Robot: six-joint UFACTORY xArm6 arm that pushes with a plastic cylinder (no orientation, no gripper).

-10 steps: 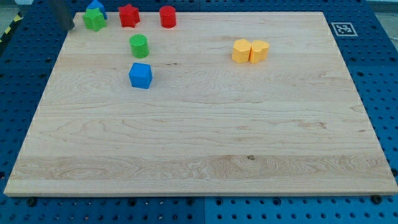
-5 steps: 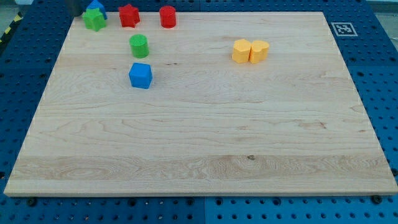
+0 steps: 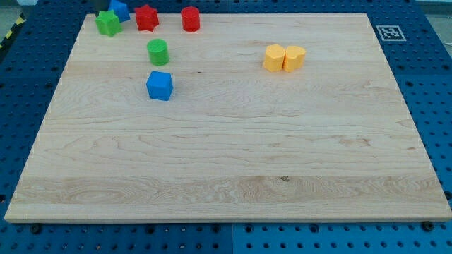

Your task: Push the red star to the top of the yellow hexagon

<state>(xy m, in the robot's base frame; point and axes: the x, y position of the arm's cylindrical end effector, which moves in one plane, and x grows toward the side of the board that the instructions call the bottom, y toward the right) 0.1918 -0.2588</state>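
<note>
The red star lies near the view's top left edge of the wooden board. The yellow hexagon sits right of centre in the upper part, touching a yellow heart on its right. My dark rod shows only at the view's top edge, and my tip is just above the green star and against the left side of a small blue block. The blue block is close to the left of the red star.
A red cylinder stands right of the red star. A green cylinder and a blue cube-like block lie below the red star. A black-and-white marker is off the board's top right corner.
My rod has moved right along the view's top edge. The small blue block has slid right, away from the green star and toward the red star. The other blocks have not moved.
</note>
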